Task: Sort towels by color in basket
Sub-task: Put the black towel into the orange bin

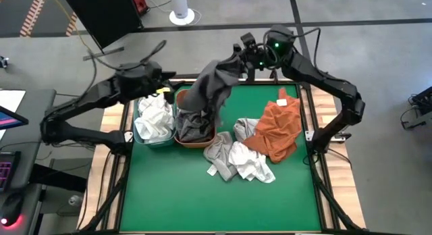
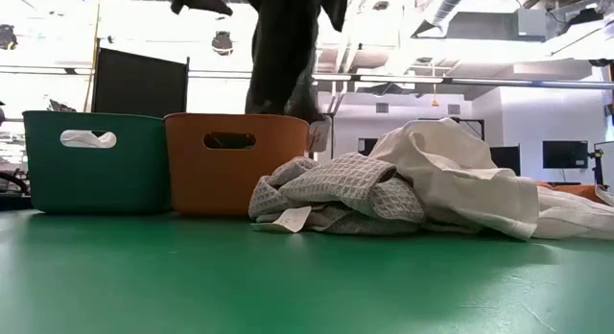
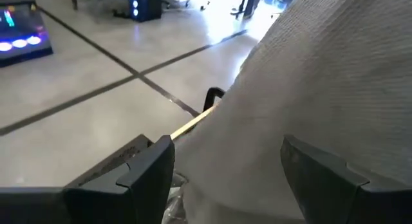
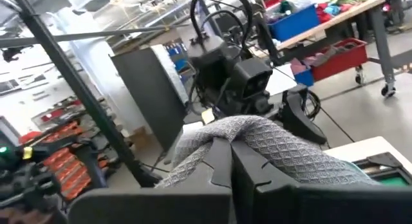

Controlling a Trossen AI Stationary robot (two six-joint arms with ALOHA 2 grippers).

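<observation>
My right gripper [image 1: 235, 60] is raised over the table's far edge, shut on a dark grey towel [image 1: 208, 88] that hangs down toward the orange basket [image 2: 235, 161]. In the orange basket lie more dark grey towels [image 1: 195, 129]. The teal basket [image 2: 96, 161] beside it holds white towels [image 1: 154, 118]. My left gripper [image 1: 164, 82] hovers over the teal basket's far rim, open; in the left wrist view the grey towel [image 3: 322, 76] fills the space past its fingers. On the mat a rust orange towel [image 1: 278, 127], a grey-checked towel [image 2: 336, 185] and a white towel [image 2: 460, 176] lie in a pile. My right gripper pinches a bunched fold of the dark grey towel [image 4: 248, 129] between its two fingers [image 4: 222, 161], several layers gathered together. The towel hangs below the fingers in a long drape [image 2: 283, 56]. Its lower end [image 1: 198, 115] reaches into the orange basket.
The two baskets stand side by side at the mat's far left. The towel pile takes up the mat's middle and right. Bare green mat [image 1: 202, 204] lies along the near side. A black frame [image 1: 317, 167] runs around the table.
</observation>
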